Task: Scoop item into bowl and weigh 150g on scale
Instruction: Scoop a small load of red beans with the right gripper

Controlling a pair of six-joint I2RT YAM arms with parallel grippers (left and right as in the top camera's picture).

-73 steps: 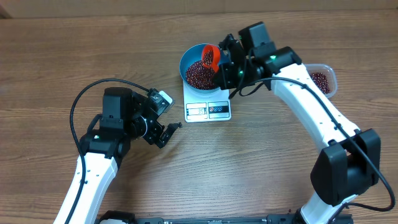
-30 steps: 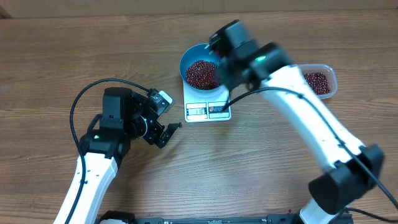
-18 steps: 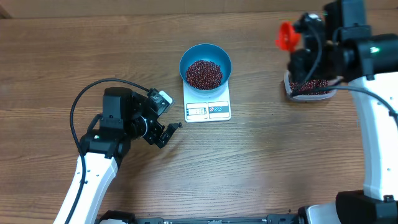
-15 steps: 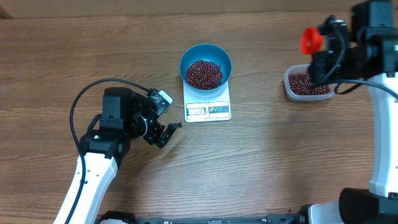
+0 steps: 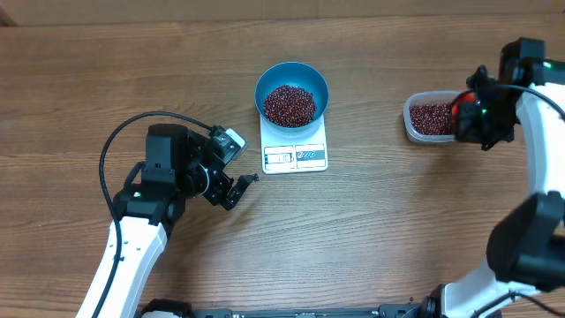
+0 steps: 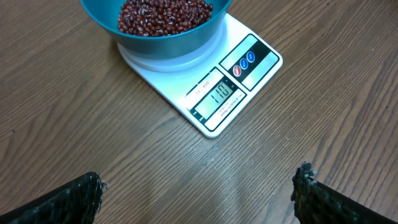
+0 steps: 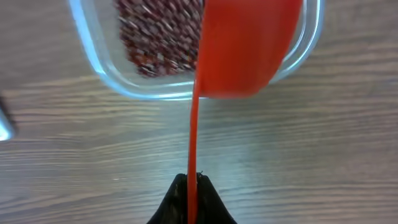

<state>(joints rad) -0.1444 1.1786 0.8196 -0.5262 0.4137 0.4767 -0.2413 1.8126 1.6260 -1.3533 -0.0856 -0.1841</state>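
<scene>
Beans [image 5: 290, 104] heaped in blue bowl [image 5: 261, 88] atop scale [image 5: 295, 156], upper centre of overhead frame. Left claw [image 6: 199, 196] spread wide above desk [image 5: 371, 230], lower left. Right claw [image 7: 188, 186] clamped on red scoop [image 7: 245, 50] handle, scoop over tub [image 7: 93, 62] at right edge.

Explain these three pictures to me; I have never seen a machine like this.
Two white robot arms work at a wooden table. One picture looks down from above; the other two come from cameras on each wrist. A blue bowl of red-brown beans stands on a white scale. To the right lies a clear tub with more beans. The left pincer is open and empty, near the scale. The right pincer is shut on the thin handle of a red scoop, held over the tub.
</scene>
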